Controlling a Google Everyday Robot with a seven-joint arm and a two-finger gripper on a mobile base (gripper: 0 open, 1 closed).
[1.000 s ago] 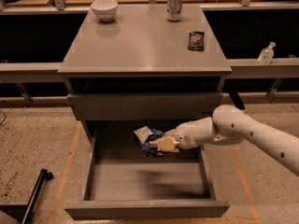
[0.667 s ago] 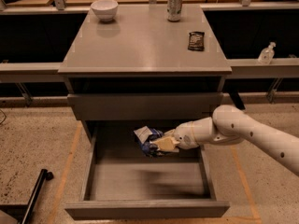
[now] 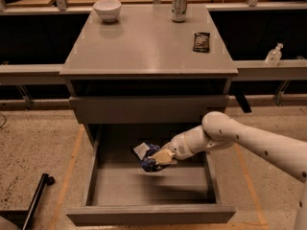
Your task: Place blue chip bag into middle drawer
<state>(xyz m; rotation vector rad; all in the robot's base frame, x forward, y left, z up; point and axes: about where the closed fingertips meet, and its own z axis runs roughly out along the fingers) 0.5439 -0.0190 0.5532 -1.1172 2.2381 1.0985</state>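
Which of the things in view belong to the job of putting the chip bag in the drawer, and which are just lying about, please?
In the job: blue chip bag, gripped by the tool above the open middle drawer.
Lying about: white bowl, can, dark packet on the cabinet top; clear bottle on the ledge.

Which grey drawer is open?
The lower, deep matte-grey drawer, where the end effector holds the crinkly blue chip bag; the upper grey drawer shows only its flat front.
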